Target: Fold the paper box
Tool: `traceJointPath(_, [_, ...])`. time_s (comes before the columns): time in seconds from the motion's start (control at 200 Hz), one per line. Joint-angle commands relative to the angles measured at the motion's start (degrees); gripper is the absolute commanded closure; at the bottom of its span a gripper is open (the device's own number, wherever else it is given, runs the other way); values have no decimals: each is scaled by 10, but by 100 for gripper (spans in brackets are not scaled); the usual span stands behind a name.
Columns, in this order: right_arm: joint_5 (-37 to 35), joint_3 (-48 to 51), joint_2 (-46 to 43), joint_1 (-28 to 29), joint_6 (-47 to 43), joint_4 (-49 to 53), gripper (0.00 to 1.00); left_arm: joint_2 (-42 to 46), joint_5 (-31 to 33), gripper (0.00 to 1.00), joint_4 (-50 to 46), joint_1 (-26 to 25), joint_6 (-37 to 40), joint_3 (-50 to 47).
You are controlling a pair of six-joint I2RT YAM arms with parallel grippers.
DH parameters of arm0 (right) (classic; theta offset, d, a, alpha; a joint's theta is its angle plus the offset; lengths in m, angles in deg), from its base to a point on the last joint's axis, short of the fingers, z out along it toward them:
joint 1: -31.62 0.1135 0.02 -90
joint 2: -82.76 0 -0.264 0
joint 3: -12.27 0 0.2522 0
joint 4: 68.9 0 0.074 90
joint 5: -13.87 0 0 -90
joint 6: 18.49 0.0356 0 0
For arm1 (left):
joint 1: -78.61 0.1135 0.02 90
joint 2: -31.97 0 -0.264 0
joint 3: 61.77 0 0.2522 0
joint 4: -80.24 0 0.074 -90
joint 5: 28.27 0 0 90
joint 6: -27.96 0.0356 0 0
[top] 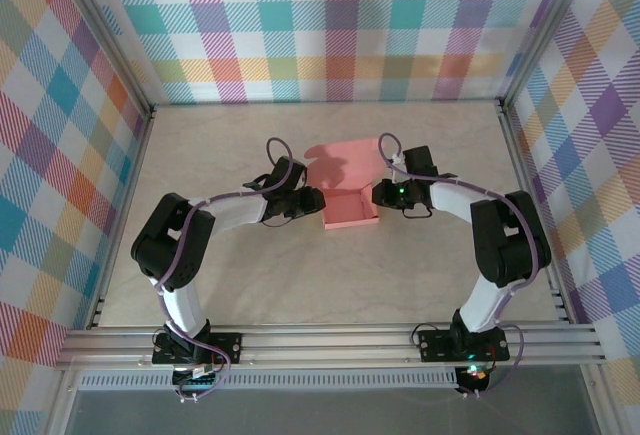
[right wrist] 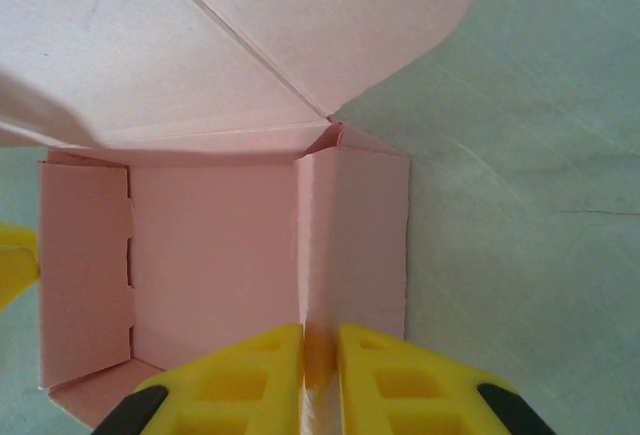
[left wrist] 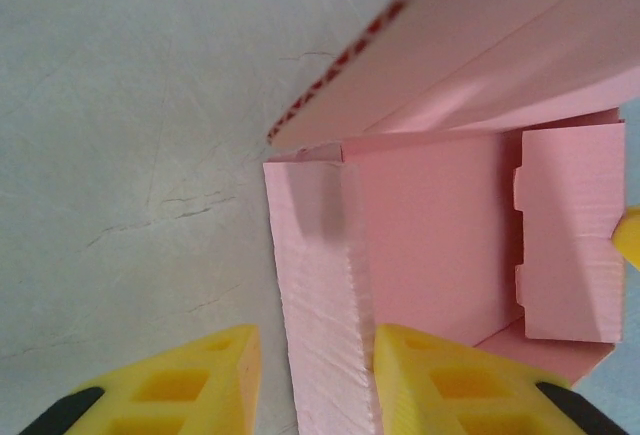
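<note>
The salmon-pink paper box (top: 350,208) sits mid-table as a shallow open tray, its lid (top: 343,165) lying back toward the far wall. My left gripper (top: 318,202) is at the box's left wall. In the left wrist view it (left wrist: 318,340) is open and straddles that wall (left wrist: 318,275); the inner finger (left wrist: 450,380) touches the card and the outer one stands clear. My right gripper (top: 379,195) is at the right wall. In the right wrist view it (right wrist: 320,335) is slightly open and straddles that wall (right wrist: 350,245). A tabbed flap (right wrist: 85,265) lines the opposite side.
The beige marbled tabletop (top: 220,145) has free room on all sides of the box. Plaid walls (top: 330,25) close off the back and both sides. An aluminium rail (top: 330,340) runs along the near edge, by the arm bases.
</note>
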Motion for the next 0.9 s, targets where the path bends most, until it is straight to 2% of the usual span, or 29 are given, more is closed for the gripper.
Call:
traceJointPath(0.0, [5, -11, 17, 6, -21, 32, 83, -12, -4, 65, -29, -8, 12, 8])
traceJointPath(0.31, [-75, -33, 23, 35, -61, 85, 86, -16, -7, 65, -29, -9, 12, 10])
traceJointPath(0.74, [-241, -94, 52, 101, -93, 173, 89, -20, -10, 65, -27, -9, 15, 10])
traceJointPath(0.895, [-269, -106, 62, 116, -96, 186, 86, -23, -14, 65, -24, -10, 15, 11])
